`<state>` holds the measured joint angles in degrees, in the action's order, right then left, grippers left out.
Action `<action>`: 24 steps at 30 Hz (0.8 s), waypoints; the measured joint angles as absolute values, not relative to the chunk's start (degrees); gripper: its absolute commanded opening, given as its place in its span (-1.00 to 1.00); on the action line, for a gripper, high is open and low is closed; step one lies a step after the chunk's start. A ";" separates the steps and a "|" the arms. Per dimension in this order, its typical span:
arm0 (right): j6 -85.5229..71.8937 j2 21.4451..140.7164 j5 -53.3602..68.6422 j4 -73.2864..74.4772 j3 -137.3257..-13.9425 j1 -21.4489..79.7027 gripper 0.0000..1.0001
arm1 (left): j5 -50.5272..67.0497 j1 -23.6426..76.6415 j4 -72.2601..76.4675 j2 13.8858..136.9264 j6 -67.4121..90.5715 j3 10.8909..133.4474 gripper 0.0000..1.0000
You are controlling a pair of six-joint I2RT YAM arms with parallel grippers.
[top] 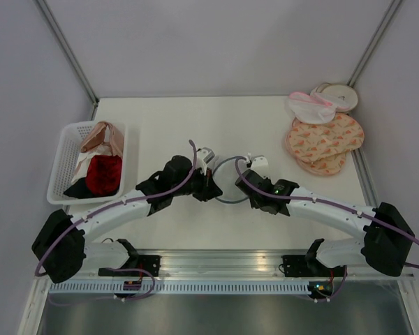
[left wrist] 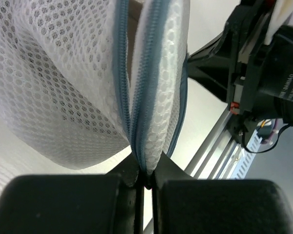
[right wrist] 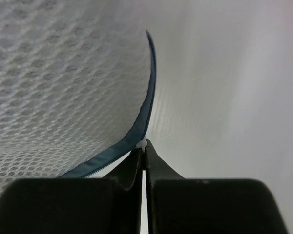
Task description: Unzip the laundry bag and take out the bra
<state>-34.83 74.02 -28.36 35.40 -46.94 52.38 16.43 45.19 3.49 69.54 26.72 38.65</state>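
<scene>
My left gripper [left wrist: 144, 183] and right gripper [right wrist: 145, 147] pinch tight on the blue zipper edge [left wrist: 136, 97] of the round white mesh laundry bag [left wrist: 63, 97], which I think is soft, light and floppy.

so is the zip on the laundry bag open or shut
Partly open: on the laundry bag the two zip tapes spread apart above the left gripper.
</scene>
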 measured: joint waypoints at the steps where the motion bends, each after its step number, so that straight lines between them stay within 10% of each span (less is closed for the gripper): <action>1: -35.27 74.17 -29.47 36.12 -47.51 52.40 -0.99 | 17.10 44.80 1.08 70.50 25.21 40.64 -0.95; 13: -39.40 74.04 -41.25 42.78 -52.03 52.80 -0.99 | 26.92 41.45 -9.04 82.37 16.88 50.96 -0.96; 19: -38.09 74.13 -41.01 42.19 -51.62 52.47 -0.99 | 22.00 41.47 -11.53 81.82 17.39 51.09 0.54; 24: -36.21 72.42 -35.90 39.31 -48.51 51.96 -0.99 | 11.29 41.23 -12.34 74.78 25.45 47.33 0.69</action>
<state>-36.21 72.42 -35.90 39.31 -48.51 51.96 11.29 41.23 -12.34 74.78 25.45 47.33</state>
